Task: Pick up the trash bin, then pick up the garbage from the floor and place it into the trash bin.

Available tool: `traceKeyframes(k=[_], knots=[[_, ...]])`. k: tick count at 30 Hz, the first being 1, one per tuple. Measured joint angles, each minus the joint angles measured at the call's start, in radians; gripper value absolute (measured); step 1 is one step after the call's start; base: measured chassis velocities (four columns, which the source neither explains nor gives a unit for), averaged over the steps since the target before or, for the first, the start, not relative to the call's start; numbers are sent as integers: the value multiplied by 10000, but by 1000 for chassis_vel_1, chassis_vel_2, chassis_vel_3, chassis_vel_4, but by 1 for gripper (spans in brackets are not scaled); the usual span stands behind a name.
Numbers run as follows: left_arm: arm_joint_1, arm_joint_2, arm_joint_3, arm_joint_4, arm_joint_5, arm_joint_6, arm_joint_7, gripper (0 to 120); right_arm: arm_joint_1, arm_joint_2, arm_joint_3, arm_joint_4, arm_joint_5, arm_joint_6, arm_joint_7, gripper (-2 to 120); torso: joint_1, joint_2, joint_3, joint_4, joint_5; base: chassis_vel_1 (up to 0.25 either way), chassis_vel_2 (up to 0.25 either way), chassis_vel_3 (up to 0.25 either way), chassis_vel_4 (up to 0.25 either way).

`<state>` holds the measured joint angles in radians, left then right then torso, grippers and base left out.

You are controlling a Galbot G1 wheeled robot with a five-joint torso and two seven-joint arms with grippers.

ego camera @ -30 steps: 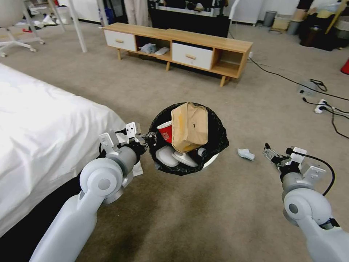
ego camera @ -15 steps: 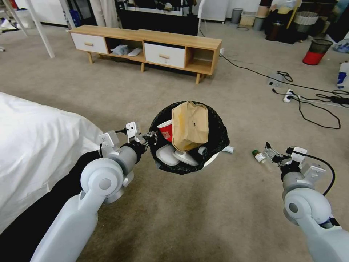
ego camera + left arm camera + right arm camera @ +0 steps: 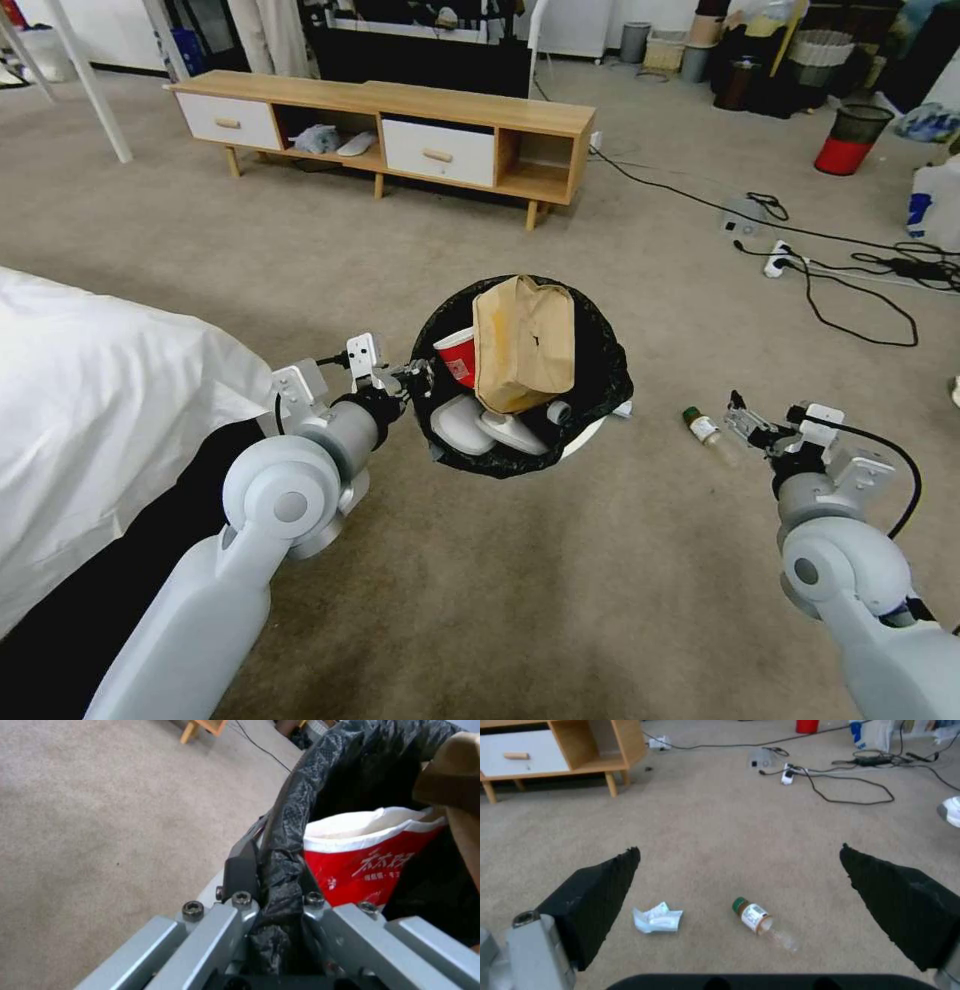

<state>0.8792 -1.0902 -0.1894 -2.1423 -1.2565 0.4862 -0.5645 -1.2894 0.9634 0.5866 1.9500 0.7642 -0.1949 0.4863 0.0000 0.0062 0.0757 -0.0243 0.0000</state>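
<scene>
Left gripper (image 3: 415,378), at the end of an arm stretched forward from the lower left of the head view, is clamped on the rim of the trash bin (image 3: 600,345), pinching the black bag liner (image 3: 287,843) between its fingers. Held clear of the carpet (image 3: 520,590), the bin sits in front of the robot, beside the white bed (image 3: 100,400). Inside it stand a brown paper bag (image 3: 523,345) and a red-white paper cup (image 3: 457,358), the cup just inside the gripped rim. Right gripper (image 3: 737,415), on an arm reaching forward at the lower right, hangs empty with its fingers (image 3: 592,896) spread wide. On the carpet ahead of it lie a bottle (image 3: 762,922) on its side and, beside it, a crumpled tissue (image 3: 656,918), the two apart.
</scene>
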Motion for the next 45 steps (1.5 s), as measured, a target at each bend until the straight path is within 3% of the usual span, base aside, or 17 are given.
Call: traceKeyframes(k=[6,8,20,45], knots=[[4,-12,-7,16,12,-36,19,3,7,18,-36,-86,-408,238,-311,100,0,0,0,8,-1,0,0,0,0],[-3,-40,-13,40,24,-49,37,3,-25,48,-124,-346,-1116,677,-450,100,0,0,0,5,0,0,0,0,0],[-13,-108,23,75,28,-105,95,3,-84,140,-153,-1122,-2475,2564,-1301,100,0,0,0,4,0,0,0,0,0],[29,-139,15,134,45,-153,128,3,6,275,-94,-1140,-2543,2637,-1449,100,0,0,-1,4,-1,0,0,0,0]])
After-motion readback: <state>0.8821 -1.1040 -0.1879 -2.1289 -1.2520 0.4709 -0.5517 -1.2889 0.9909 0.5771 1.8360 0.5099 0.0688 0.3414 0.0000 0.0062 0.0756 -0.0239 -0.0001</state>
